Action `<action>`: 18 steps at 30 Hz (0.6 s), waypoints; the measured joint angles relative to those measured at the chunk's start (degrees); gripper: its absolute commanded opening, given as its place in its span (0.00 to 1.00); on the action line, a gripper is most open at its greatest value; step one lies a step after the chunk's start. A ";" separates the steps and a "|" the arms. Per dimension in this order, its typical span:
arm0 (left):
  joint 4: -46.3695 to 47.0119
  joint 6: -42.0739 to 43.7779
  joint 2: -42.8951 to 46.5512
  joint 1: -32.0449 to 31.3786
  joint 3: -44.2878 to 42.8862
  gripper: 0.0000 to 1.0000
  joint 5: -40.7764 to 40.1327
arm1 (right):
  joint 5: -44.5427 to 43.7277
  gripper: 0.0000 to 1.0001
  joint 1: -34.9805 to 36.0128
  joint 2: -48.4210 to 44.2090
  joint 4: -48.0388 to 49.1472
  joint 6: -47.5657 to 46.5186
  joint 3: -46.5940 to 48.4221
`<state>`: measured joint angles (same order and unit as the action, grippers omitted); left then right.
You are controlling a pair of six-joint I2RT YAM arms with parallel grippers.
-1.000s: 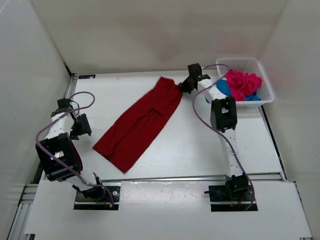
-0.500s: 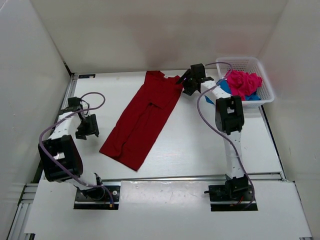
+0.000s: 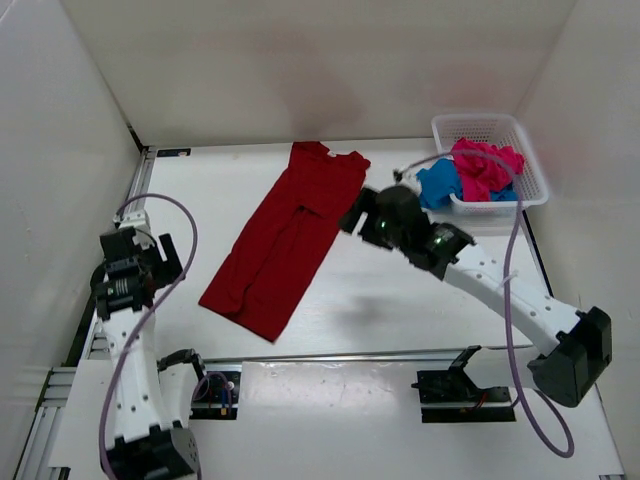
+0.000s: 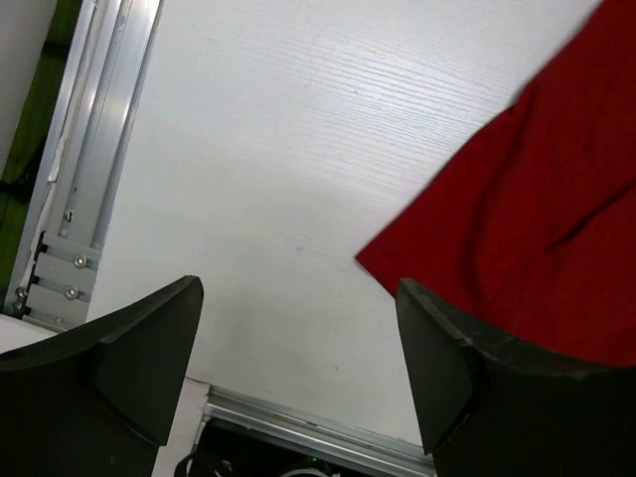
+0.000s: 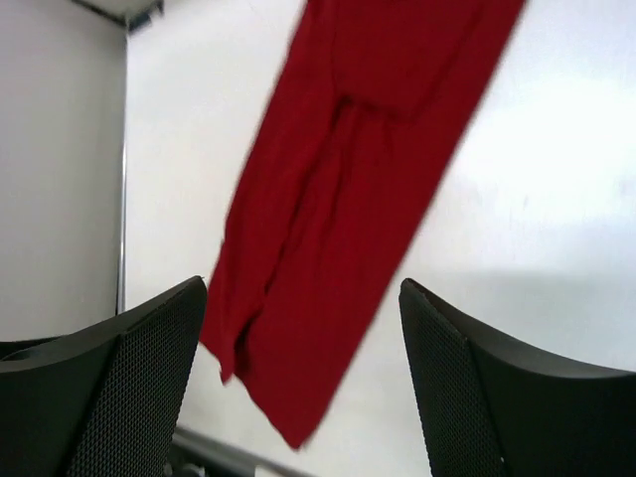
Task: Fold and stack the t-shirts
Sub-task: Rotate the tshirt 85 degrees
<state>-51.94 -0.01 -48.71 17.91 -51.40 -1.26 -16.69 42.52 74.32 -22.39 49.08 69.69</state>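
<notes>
I see the dark red fabric t-shirt (image 3: pixel 285 235) stretched long, perhaps folded lengthwise. Left fingers (image 4: pixel 109 368) and right fingers (image 5: pixel 109 388) gape empty.

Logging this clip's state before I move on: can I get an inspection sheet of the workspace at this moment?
Surface: white table, no stains seen.
Job's things: red shirt lies in a long diagonal strip on the table; pink shirt and blue shirt are bunched in the basket, blue spilling over its rim.
Clutter: nothing seen.
Grippers: left gripper open, empty, by the red shirt's near corner; right gripper open, empty, above the table.
Cables: left cable loops beside its arm; right cable crosses in front of the basket in the top view.
Surroundings: white walls; metal rail at the table's left edge.
</notes>
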 measured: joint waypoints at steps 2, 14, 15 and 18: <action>-1.51 0.02 5.09 -0.02 1.11 0.90 -0.13 | -0.11 0.78 2.60 -1.92 -0.96 3.32 -6.43; -13.84 0.00 12.07 -0.02 0.17 0.91 -0.13 | 5.60 0.55 24.74 17.25 -2.03 29.20 -13.00; -15.32 0.02 12.39 -0.02 -0.94 0.91 0.00 | 5.73 0.55 25.62 18.67 -1.38 30.56 -12.50; -18.45 0.02 13.55 -0.02 -4.92 0.91 0.26 | 5.75 0.55 28.65 25.24 -0.79 34.14 -8.04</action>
<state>-70.39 0.01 -35.16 17.89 -56.31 -0.99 -10.94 71.18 99.57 -23.18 83.22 61.65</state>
